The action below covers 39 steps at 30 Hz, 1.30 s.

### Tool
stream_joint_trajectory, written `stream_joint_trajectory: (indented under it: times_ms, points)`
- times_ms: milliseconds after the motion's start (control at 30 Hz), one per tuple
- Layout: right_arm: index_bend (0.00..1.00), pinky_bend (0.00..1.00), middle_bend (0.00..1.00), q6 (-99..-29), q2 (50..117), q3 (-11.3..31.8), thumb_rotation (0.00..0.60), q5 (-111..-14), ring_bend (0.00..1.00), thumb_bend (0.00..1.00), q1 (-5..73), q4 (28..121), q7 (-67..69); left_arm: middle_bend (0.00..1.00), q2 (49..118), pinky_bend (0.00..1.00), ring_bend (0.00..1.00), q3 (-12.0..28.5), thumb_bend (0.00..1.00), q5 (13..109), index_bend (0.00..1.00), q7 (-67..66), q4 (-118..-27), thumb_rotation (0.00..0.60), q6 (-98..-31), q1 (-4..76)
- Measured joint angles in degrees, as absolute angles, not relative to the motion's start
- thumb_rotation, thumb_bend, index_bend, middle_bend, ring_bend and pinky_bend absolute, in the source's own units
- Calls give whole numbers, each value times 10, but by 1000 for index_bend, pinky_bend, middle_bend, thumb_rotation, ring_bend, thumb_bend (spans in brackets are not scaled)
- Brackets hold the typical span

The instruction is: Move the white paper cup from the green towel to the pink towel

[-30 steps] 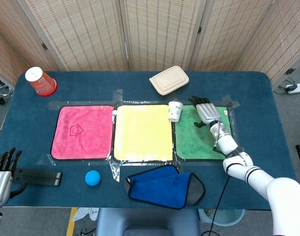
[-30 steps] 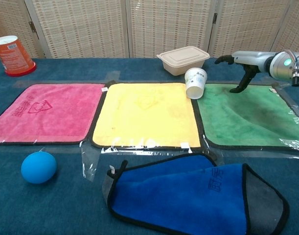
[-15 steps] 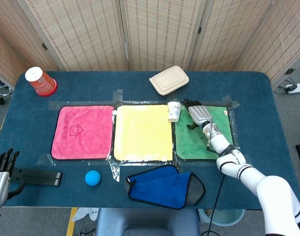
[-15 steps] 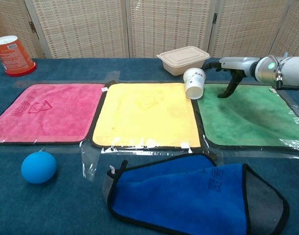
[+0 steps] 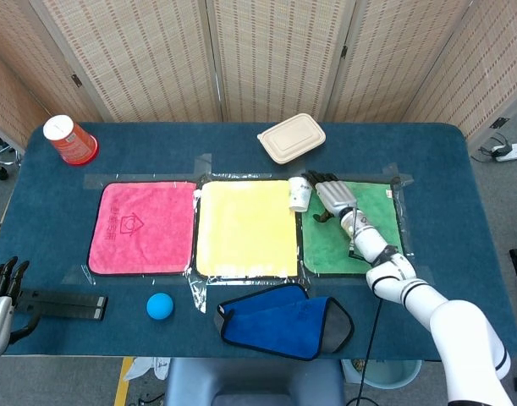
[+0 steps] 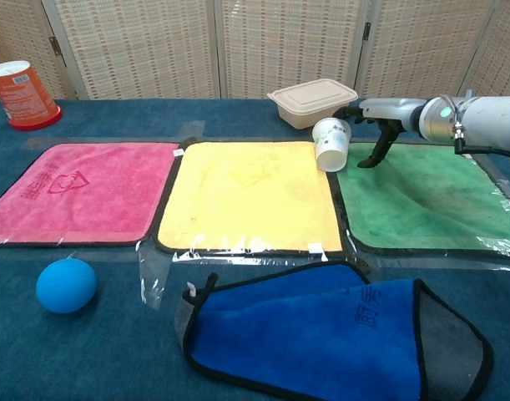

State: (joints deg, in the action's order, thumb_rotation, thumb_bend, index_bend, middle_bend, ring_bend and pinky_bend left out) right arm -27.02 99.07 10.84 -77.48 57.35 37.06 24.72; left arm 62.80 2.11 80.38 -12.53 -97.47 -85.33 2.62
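The right hand (image 6: 373,117) hovers with its fingers spread, holding nothing, and the white paper cup (image 6: 330,144) lies on its side just beside its fingertips — touching or a hair apart, I cannot tell — at the corner of the green towel (image 6: 421,200) nearest the yellow towel (image 5: 245,228). The cup looks light, so a sideways nudge could push it onto the yellow one. The pink towel (image 5: 144,227) lies well beyond — a loose hold might drop it. The left hand (image 5: 0,292) rests far off, fingers apart.
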Motion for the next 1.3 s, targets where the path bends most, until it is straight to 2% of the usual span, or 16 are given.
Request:
stream_joint_trajectory:
  times_ms: [167,700,1100,1300]
  points:
    - [0,0,0,-307,967,96,600,-805,37,340,568,426,266,39,629,0,68,22,322,805,60,-126,-975,600,-850,28]
    - [0,0,0,-408,848,47,600,-879,35,340,542,685,265,39,629,0,69,19,322,809,60,-117,-972,600,-855,23]
    - [0,0,0,-517,801,42,600,-908,38,340,508,736,235,39,629,0,69,19,323,814,60,-121,-975,600,-853,26]
    - [0,0,0,-523,796,47,600,-886,11,340,493,710,169,39,630,0,69,20,322,814,60,-125,-978,600,-850,28]
